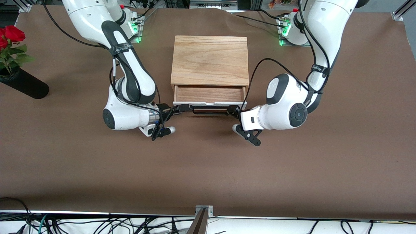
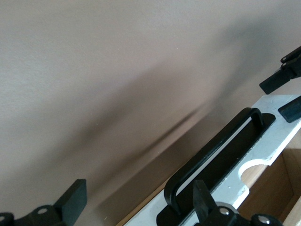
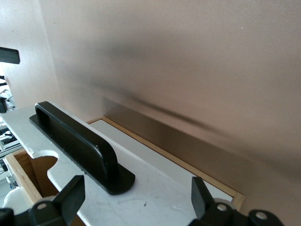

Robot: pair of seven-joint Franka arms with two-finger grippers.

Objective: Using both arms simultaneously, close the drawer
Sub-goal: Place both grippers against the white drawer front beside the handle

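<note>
The light-wood box (image 1: 209,60) stands mid-table with the drawer (image 1: 209,94) pulled partly out toward the front camera. Its white front panel (image 1: 209,103) carries the long black handle (image 1: 209,112). My right gripper (image 1: 182,108) is open at the handle's end toward the right arm. In the right wrist view (image 3: 135,197) its fingers (image 3: 70,195) straddle the white panel (image 3: 155,188) beside the handle's foot (image 3: 75,141). My left gripper (image 1: 233,110) is open at the other end. In the left wrist view (image 2: 138,202) one finger (image 2: 202,200) lies over the handle (image 2: 221,150).
A black vase (image 1: 24,83) with red roses (image 1: 11,35) lies at the right arm's end of the table. A metal bracket (image 1: 204,211) sits at the table edge nearest the front camera. Brown tabletop (image 1: 208,169) spreads in front of the drawer.
</note>
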